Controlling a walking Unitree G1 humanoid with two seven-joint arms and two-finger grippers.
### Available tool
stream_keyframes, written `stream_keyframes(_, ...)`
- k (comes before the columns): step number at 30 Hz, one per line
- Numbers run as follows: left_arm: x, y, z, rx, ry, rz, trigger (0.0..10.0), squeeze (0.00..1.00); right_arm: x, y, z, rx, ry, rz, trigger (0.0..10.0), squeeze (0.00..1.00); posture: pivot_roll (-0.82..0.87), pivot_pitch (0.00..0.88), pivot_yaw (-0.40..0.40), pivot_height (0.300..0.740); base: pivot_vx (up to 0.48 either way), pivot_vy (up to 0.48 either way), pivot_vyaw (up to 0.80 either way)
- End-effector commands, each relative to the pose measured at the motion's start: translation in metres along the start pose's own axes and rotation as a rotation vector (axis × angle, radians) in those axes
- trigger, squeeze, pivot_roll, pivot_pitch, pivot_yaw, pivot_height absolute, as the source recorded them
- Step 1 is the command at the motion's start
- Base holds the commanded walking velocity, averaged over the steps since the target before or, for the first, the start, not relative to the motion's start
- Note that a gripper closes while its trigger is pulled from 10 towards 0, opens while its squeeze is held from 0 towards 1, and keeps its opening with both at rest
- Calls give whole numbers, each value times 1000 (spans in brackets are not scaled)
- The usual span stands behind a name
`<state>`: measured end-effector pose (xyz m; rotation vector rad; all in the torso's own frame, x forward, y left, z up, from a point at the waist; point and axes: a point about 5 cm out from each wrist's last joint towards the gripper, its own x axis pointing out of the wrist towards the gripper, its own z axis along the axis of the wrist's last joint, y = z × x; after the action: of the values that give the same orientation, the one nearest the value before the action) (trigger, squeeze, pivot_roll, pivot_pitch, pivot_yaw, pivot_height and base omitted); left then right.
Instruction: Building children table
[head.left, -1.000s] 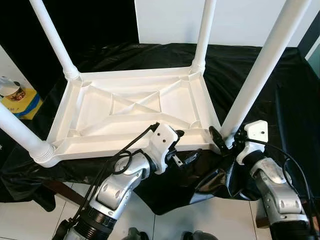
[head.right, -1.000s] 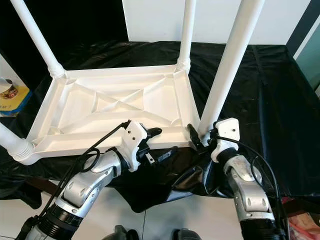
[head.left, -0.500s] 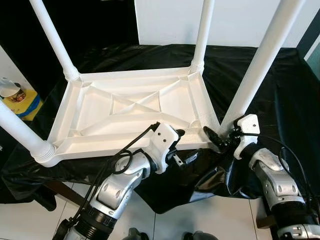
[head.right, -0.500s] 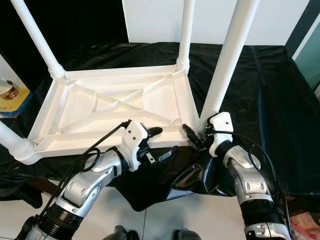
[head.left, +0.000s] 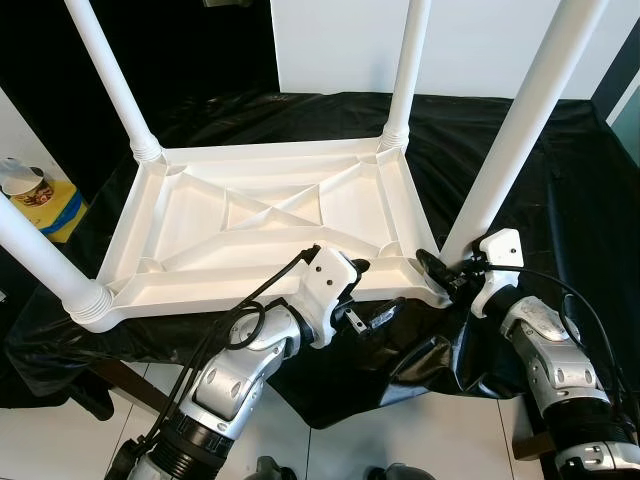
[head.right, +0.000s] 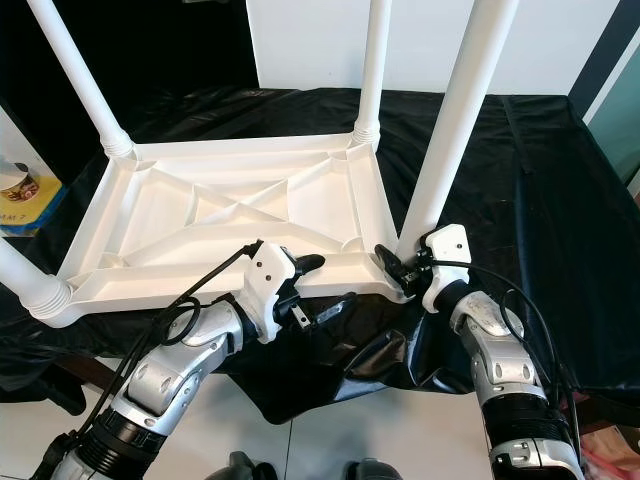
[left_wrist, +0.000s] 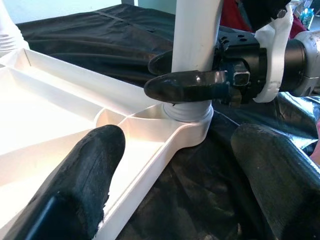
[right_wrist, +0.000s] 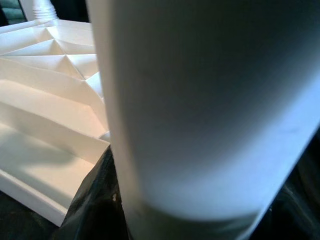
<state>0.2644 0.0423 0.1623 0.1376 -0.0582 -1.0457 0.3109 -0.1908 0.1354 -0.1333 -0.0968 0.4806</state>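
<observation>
a: what are the hands doing?
b: right hand (left_wrist: 200, 82) pinches the near-right leg (head.left: 510, 140) at its socket; left hand (left_wrist: 175, 165) hangs spread just beside that corner.
a: and the table?
b: upside-down tabletop (head.left: 260, 215) lies on the black-draped desk (head.left: 560, 160), all four legs standing. probably only tightening and flipping remain.

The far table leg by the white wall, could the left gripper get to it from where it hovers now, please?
Probably not without moving closer: the left gripper hovers open at the near edge of the upturned tabletop, and the far leg stands across its whole ribbed underside.
</observation>
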Motion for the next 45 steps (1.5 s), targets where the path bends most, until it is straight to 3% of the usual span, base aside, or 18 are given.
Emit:
stream_keyframes(1,0,-4,-4,20,15,-34,10000,0,-4,6,-16,33,77,-25,10000,0,-126,82,10,740,0,0,0)
stream_keyframes(2,0,-4,-5,29,14,-28,10000,0,-3,5,-18,25,99,-93,10000,0,-126,80,10,740,0,0,0)
stream_keyframes(12,0,-6,-6,6,17,-34,10000,0,-3,10,-21,78,116,-230,10000,0,-123,78,5,740,0,0,0)
stream_keyframes(14,-2,-6,-7,1,21,-29,10000,0,-5,12,-24,119,132,-335,10000,0,-122,78,4,740,0,0,0)
stream_keyframes(19,-2,-6,-8,2,23,-27,10000,0,-5,15,-25,133,135,-395,10000,0,-121,79,4,740,0,0,0)
stream_keyframes(29,1,-5,-10,65,43,31,10000,0,-4,40,-30,199,148,-695,10000,0,-123,87,-2,740,0,0,0)
stream_keyframes(33,2,-4,-10,54,56,60,10000,0,1,51,-23,206,125,-680,10000,0,-127,98,-2,740,0,0,0)
stream_keyframes(45,-1,7,-10,65,71,103,10000,0,-2,45,-15,166,80,-693,10000,0,-117,101,-3,740,0,0,0)
